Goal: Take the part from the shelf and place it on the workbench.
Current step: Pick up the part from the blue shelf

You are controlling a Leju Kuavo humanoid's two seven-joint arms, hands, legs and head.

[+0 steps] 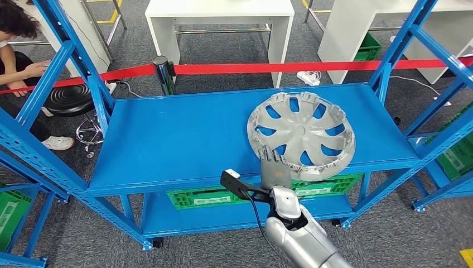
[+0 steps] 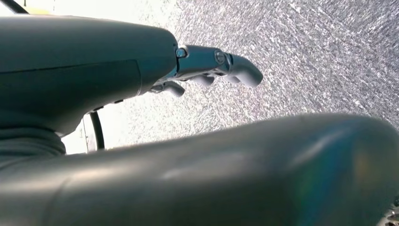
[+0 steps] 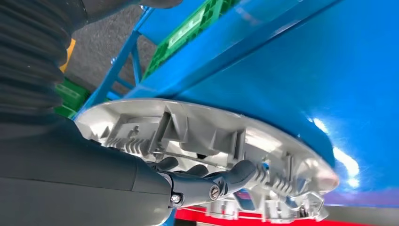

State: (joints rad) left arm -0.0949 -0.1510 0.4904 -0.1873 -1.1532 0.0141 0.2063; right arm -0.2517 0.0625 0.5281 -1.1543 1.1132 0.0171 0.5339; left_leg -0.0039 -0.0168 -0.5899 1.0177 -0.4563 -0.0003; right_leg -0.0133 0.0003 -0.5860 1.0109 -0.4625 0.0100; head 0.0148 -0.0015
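Note:
The part is a silver wheel cover (image 1: 301, 135) lying hollow side up on the right half of the blue shelf's top deck (image 1: 184, 139), its near rim at the front edge. My right hand (image 1: 274, 167) reaches up from below with its fingers stretched over that near rim. In the right wrist view the fingers (image 3: 237, 173) lie inside the ribbed rim of the wheel cover (image 3: 197, 132), and nothing shows them clamped around it. My left hand (image 2: 207, 66) hangs over the grey floor with its fingers loosely bent and nothing in it.
Blue uprights (image 1: 390, 61) frame the shelf. Green crates (image 1: 223, 195) sit on the lower deck. A red barrier tape (image 1: 279, 68) runs behind the shelf, with white tables (image 1: 220, 11) beyond. A person (image 1: 17, 56) crouches at the far left beside a black stool (image 1: 70, 100).

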